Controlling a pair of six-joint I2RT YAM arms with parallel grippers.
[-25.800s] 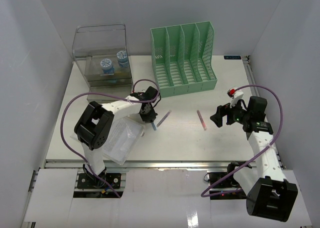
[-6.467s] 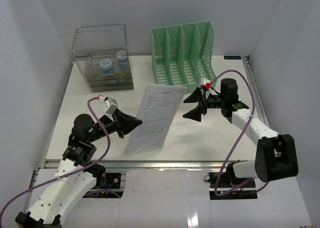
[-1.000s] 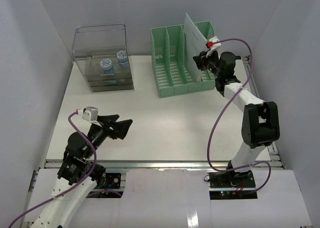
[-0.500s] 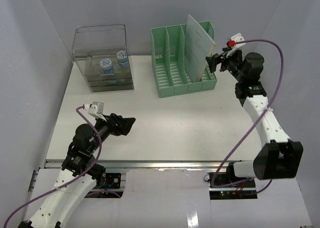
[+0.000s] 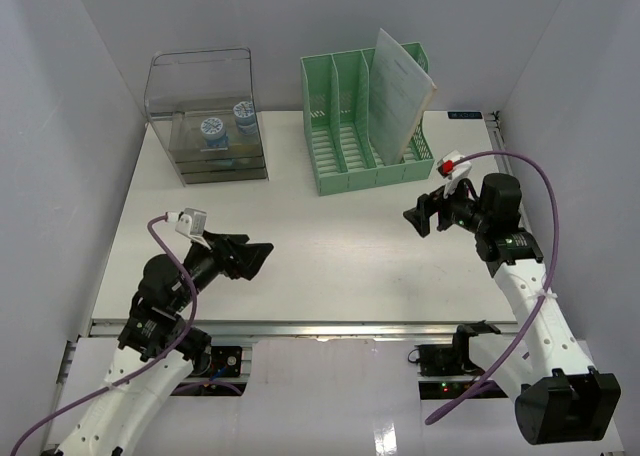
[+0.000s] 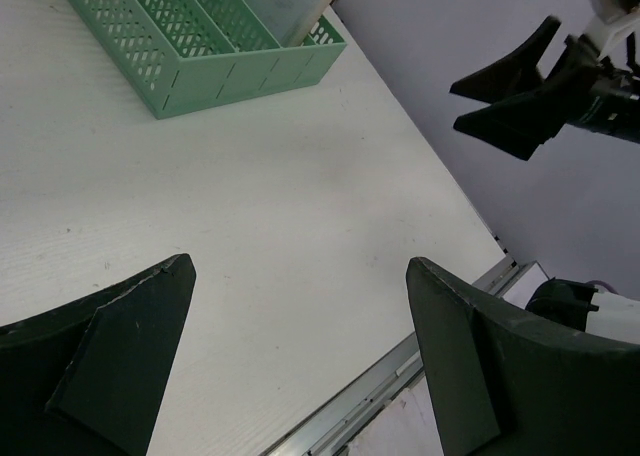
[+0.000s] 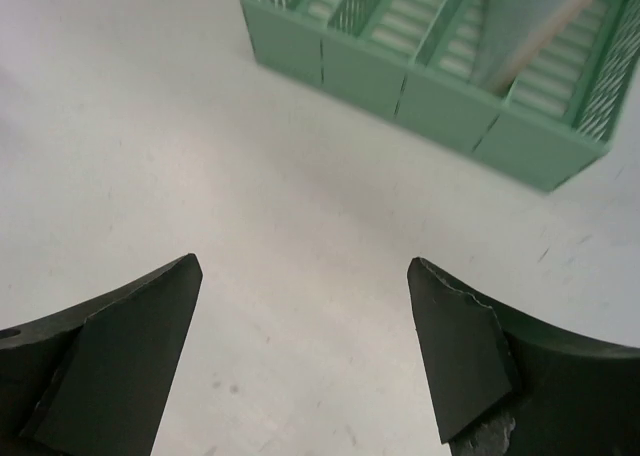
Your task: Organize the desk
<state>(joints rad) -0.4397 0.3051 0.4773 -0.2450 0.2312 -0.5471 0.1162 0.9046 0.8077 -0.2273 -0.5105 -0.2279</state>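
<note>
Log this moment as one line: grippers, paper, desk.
left gripper: open, empty, above desk | right gripper: open, empty, apart from rack | paper: standing in rack

I see the white table (image 5: pixel 330 251) with a metal rail (image 5: pixel 320 326) running along its near edge. Two things stand directly on it, both toward the far side. A clear plastic drawer box (image 5: pixel 205 96) sits at the far left. A green slotted file rack (image 5: pixel 372 176) sits a little right of centre, its low front wall turned toward the near edge. The box and the rack stand apart, with a gap between them. On my wrist cameras the tabletop looks matte, with a few faint specks.
</note>
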